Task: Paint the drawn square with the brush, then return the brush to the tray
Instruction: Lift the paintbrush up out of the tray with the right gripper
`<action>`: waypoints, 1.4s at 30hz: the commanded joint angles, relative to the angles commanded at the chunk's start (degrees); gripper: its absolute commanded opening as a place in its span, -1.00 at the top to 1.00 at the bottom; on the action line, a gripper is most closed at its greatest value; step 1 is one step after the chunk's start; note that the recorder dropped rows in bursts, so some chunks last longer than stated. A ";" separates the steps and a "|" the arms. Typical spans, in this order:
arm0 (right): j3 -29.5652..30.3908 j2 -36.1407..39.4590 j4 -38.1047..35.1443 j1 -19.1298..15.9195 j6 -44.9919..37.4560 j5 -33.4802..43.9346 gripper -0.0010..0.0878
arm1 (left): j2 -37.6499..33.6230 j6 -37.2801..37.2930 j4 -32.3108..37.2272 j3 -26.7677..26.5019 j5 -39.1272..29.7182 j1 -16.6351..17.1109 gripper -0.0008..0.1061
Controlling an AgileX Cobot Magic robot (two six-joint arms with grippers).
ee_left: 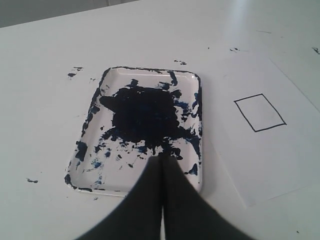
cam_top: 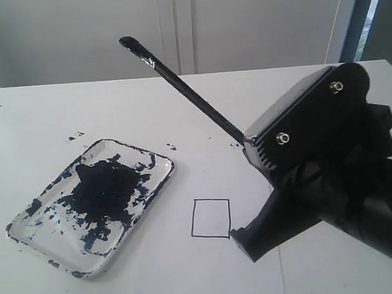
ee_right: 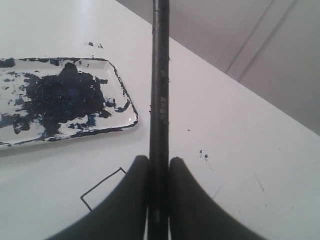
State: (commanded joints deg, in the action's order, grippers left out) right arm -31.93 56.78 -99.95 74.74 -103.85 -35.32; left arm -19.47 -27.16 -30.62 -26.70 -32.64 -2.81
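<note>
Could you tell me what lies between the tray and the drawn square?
Only bare table and blank paper separate tray and drawn square, per exterior view.

White tray (ee_left: 140, 77) smeared dark blue-black, black brush (cam_top: 186, 91), drawn square (cam_top: 210, 218) black-outlined with white inside.

White table (cam_top: 34, 117): paint-smeared tray (cam_top: 130, 208) on left, paper sheet (cam_top: 210, 266) just beside, dark specks (cam_top: 74, 136) scattered.

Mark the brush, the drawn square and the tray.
the brush (cam_top: 186, 91), exterior view, middle of its black handle.
the drawn square (cam_top: 210, 218), exterior view, its white inside.
the tray (ee_left: 150, 77), left wrist view, bare patch by its rim.
</note>
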 joint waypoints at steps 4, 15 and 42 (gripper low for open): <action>0.00 0.00 0.00 0.00 -3.37 -1.62 0.98 | 0.00 0.00 0.00 0.00 0.00 0.00 0.99; 0.00 -4.44 0.00 0.00 -6.45 -8.18 0.98 | 0.00 0.00 1.61 0.00 -1.81 0.00 0.99; 0.00 -4.80 0.00 0.00 6.77 7.98 0.98 | 0.00 0.00 1.61 0.00 -4.77 0.00 0.99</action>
State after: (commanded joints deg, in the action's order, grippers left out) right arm -31.93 51.98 -99.95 74.74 -97.08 -27.34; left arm -19.47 -27.16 -29.02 -26.70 -37.41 -2.81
